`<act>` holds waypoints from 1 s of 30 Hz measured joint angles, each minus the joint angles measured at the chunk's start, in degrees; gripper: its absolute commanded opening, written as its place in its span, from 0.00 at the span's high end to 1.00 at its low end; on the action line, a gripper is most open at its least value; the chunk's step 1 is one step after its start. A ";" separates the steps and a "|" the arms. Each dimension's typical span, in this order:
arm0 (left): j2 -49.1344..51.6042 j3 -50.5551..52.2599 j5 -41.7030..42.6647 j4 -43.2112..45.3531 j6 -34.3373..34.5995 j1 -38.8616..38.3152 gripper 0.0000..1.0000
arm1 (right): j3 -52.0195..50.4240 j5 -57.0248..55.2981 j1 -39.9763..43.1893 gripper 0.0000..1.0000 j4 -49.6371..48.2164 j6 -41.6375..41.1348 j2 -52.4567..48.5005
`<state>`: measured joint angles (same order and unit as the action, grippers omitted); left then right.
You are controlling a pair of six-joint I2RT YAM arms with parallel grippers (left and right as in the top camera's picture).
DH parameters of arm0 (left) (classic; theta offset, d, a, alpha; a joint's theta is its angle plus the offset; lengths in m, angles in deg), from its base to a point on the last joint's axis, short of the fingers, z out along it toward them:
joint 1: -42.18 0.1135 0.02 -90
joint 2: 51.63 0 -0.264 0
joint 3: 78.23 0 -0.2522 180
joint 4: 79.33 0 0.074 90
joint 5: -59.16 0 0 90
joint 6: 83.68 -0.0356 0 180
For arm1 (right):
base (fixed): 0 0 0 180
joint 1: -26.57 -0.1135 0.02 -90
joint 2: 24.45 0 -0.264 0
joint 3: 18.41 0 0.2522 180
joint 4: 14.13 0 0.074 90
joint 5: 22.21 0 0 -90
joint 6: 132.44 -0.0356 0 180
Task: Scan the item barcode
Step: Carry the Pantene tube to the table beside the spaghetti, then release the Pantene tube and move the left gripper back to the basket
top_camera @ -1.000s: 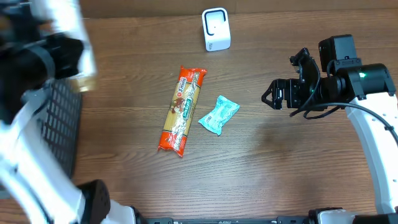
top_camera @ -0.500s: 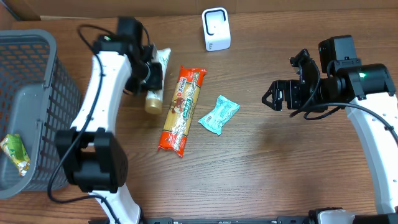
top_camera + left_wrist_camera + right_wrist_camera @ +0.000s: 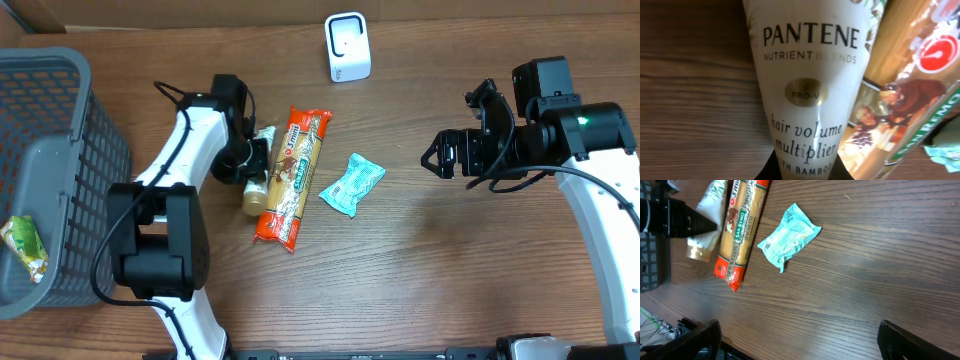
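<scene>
1. The tube (image 3: 810, 65) is seen to be cream-white, printed with black lettering, a gold oval badge and faint leaf sprigs; its cap (image 3: 253, 196) is gold.
2. The pasta packet (image 3: 292, 178) is coloured orange-red at both ends, with a yellow middle, a green band lettered in white and a round red emblem.
3. The pouch (image 3: 352, 185) is shown in mint green, marked with white print.
4. The scanner (image 3: 347, 46) is white, with a grey panel on its face.
5. The basket (image 3: 105, 180) is grey and patterned as an open grid; a yellow-green packet (image 3: 25, 248) is seen inside.
6. The table (image 3: 420, 260) is brown, streaked with darker wood grain.
7. The left arm (image 3: 185, 150) and the right arm (image 3: 600, 230) are white, with black joints and cables.
</scene>
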<state>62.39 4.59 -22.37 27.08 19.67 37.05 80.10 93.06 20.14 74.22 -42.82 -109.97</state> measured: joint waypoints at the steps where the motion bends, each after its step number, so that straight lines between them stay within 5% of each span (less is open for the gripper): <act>1: 0.00 0.44 0.42 0.44 0.63 -0.50 0.94 | 0.00 0.00 0.02 0.00 -0.04 0.00 0.00; 12: -0.55 5.84 2.08 7.43 6.49 -5.90 0.95 | 0.00 0.00 0.00 0.00 -0.02 0.15 0.00; 14: -0.55 5.95 3.54 7.78 6.69 -6.88 0.89 | 0.00 -0.02 0.00 0.00 -0.02 0.17 0.00; 15: -0.55 5.95 4.24 7.93 6.60 -7.30 0.69 | 0.00 -0.02 0.02 0.00 0.00 0.15 0.00; 17: -0.55 6.29 5.40 7.98 5.95 -7.89 0.59 | 0.00 0.00 0.02 0.00 -0.02 0.17 0.00; 24: -0.55 4.92 2.69 -0.92 3.43 -6.93 0.51 | 0.00 0.00 0.02 0.00 0.70 0.24 0.00; 30: -1.86 -9.68 -2.60 -13.94 0.55 -5.07 0.49 | 0.00 0.00 0.02 0.00 0.68 0.37 0.00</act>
<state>60.53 -5.10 -24.97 13.13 20.21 31.98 80.10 93.06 20.16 74.90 -42.45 -109.97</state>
